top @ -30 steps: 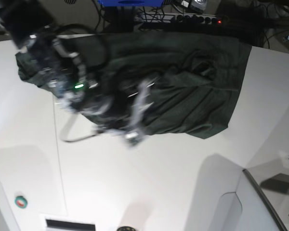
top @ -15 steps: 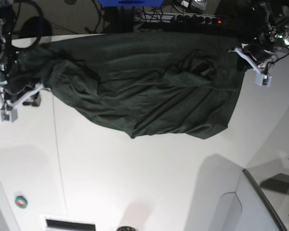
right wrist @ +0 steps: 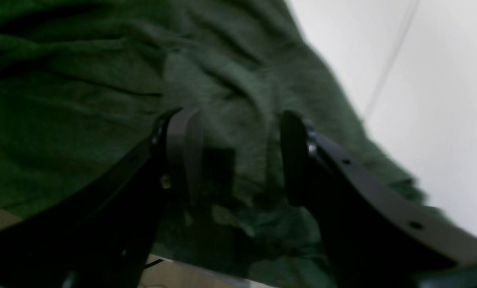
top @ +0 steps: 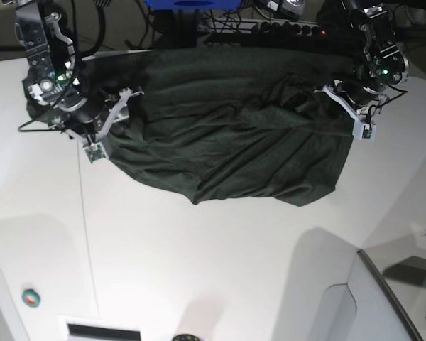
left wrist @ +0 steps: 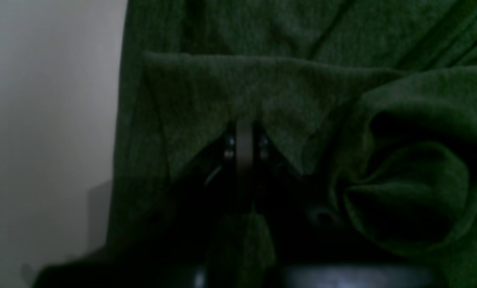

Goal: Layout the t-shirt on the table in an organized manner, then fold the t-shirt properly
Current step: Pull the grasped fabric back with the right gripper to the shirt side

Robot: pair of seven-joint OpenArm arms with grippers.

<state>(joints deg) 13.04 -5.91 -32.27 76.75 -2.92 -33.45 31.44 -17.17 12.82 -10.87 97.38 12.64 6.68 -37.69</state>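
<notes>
The dark green t-shirt (top: 234, 135) lies spread and wrinkled across the far part of the white table (top: 199, 270). My right gripper (top: 116, 114) hovers over the shirt's left end. In the right wrist view that gripper (right wrist: 238, 117) is open, with only t-shirt (right wrist: 82, 80) fabric below the gap and bare table (right wrist: 422, 100) to the right. At the shirt's right edge my left gripper (top: 348, 105) stands. The left wrist view shows this gripper (left wrist: 244, 132) shut and empty over the t-shirt (left wrist: 262, 80), with the table (left wrist: 42, 120) to its left.
A thin dark seam line (top: 86, 234) runs down the tabletop. A small round green and red thing (top: 30, 298) and a dark slot (top: 103, 332) sit near the front left. A grey panel (top: 383, 298) fills the front right corner. Cables and a power strip (top: 270, 28) lie behind the table.
The shirt is spread about as wide as before. My right arm came back in over the shirt's left end and its jaws opened wider. My left arm settled at the right edge.
</notes>
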